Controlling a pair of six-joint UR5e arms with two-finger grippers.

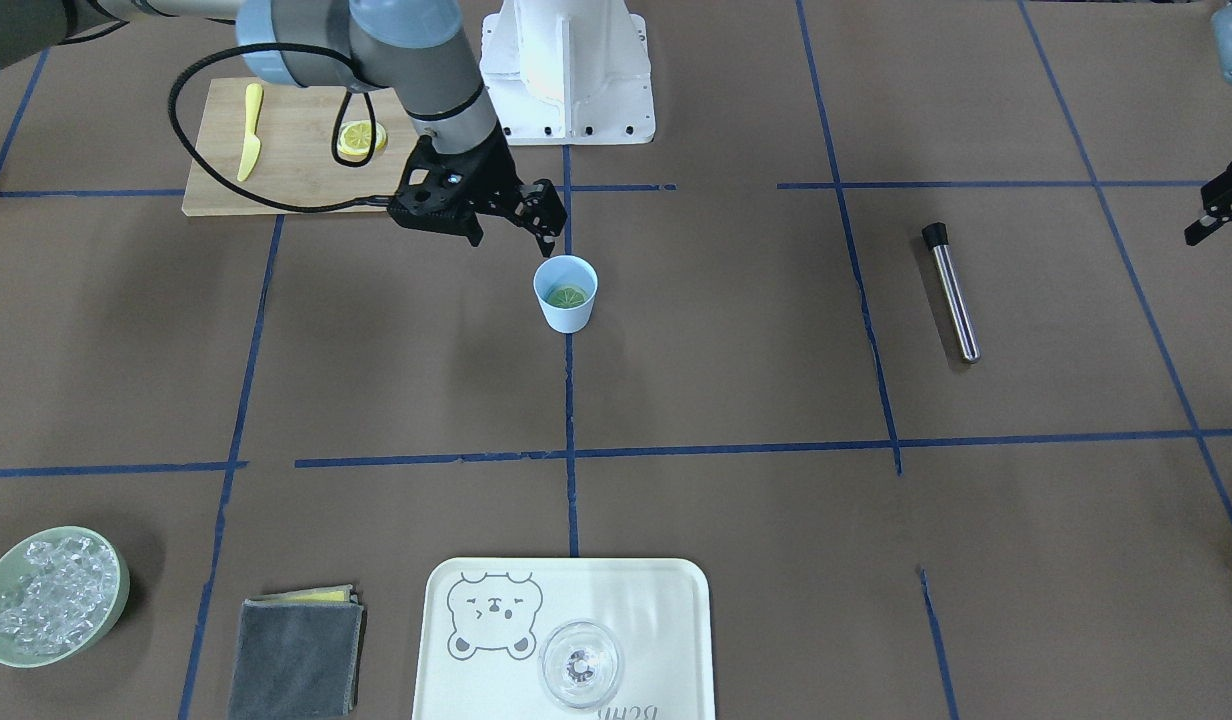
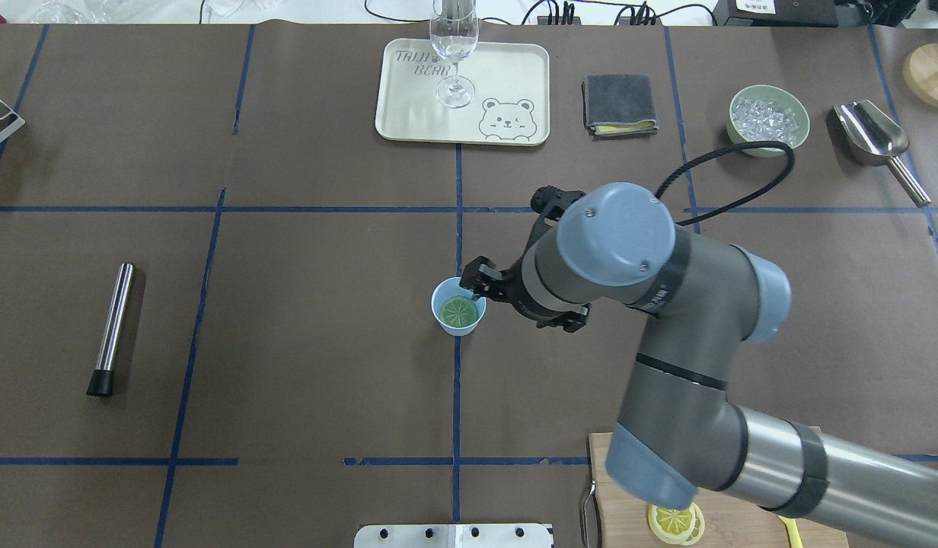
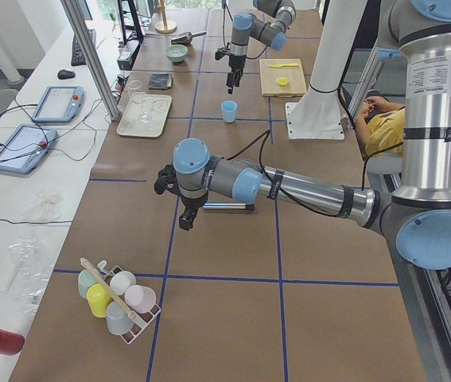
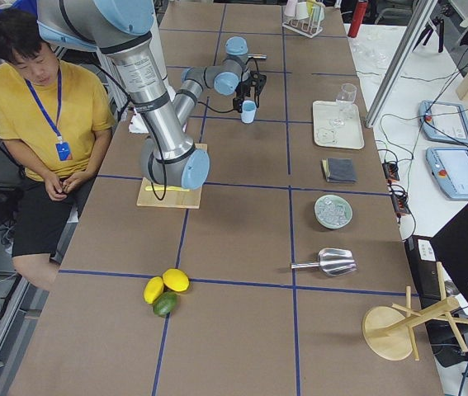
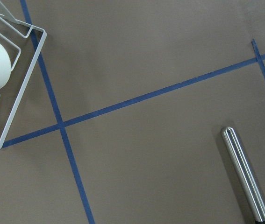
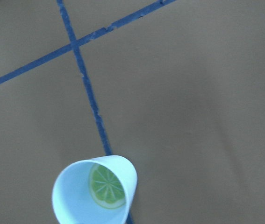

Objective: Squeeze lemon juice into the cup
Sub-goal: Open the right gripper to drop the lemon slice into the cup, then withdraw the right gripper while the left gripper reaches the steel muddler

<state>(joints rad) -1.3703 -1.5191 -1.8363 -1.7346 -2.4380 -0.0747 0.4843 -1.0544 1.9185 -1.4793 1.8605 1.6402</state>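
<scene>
Lime (image 1: pixel 567 296) lies in the cup (image 1: pixel 564 318) and the right end effector (image 1: pixel 513 243) hangs open and empty by its rim, so the drop looks done; lifting clear seems next.

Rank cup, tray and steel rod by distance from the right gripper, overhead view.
From the right gripper:
1. cup: right by it, table centre.
2. tray: far edge, straight ahead.
3. steel rod: far out on the robot's left.

the table (image 1: pixel 736 340) is covered in matt brown paper. the cup (image 1: pixel 565 293) looks like smooth matt plastic. the rod (image 1: pixel 953 297) is polished metal, the cutting board (image 1: pixel 296 170) pale wood, the folded cloth (image 1: pixel 296 655) soft grey fabric.
</scene>
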